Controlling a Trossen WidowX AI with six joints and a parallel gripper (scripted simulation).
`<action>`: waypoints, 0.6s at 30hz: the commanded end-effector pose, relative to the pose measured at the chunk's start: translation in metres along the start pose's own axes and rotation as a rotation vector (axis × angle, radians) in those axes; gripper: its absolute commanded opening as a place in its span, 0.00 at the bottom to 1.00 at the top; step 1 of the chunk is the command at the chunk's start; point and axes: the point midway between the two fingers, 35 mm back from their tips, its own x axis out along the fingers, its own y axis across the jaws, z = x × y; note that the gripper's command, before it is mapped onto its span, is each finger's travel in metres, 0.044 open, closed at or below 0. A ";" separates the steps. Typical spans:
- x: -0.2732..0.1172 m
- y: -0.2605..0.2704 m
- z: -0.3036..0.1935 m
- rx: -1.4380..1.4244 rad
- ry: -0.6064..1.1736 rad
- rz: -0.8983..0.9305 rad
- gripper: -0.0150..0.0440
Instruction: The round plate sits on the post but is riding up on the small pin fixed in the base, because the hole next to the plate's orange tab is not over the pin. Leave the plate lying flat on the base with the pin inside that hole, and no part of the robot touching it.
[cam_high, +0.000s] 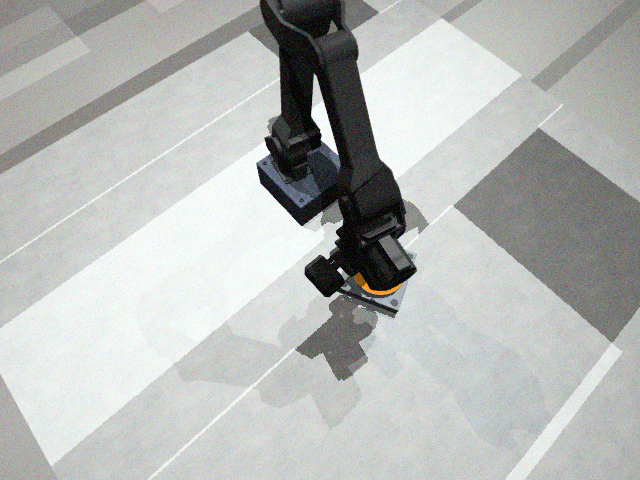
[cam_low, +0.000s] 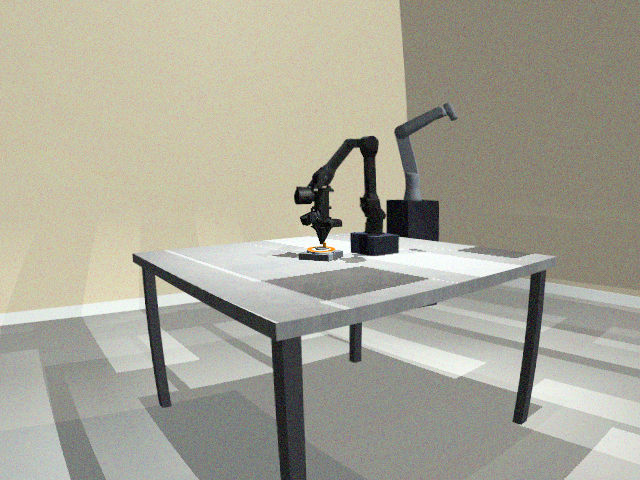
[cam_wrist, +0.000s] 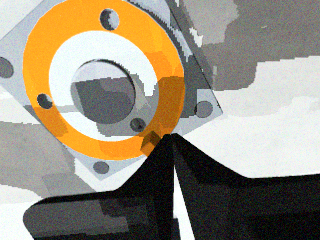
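The round plate (cam_high: 382, 291) (cam_low: 310, 250) (cam_wrist: 40, 65) has an orange ring around a white middle and sits around the grey post (cam_wrist: 105, 92). Its orange tab (cam_low: 324, 244) (cam_wrist: 150, 144) stands at the lower right in the wrist view. The hole beside the tab (cam_wrist: 137, 124) looks dark inside; whether the pin is in it I cannot tell. The square grey base (cam_high: 395, 305) (cam_low: 320, 257) (cam_wrist: 15, 82) lies under the plate. Any small tilt of the plate is unclear. My gripper (cam_low: 322, 242) (cam_wrist: 171, 139) is shut and empty, its tips right beside the tab; contact is unclear. The top view hides the tips.
The arm's own dark blue mounting block (cam_high: 299, 193) (cam_low: 374, 243) stands behind the base. A second grey arm (cam_low: 408, 155) stands on a black pedestal (cam_low: 412, 219) beyond the table (cam_low: 206, 299). Round holes mark the base's corners, and shadows cross the table top.
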 end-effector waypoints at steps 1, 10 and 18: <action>0.000 0.004 -0.005 0.000 0.005 0.005 0.25; 0.001 0.008 -0.008 0.000 0.005 0.006 0.25; -0.036 0.006 -0.008 0.000 0.005 0.005 0.25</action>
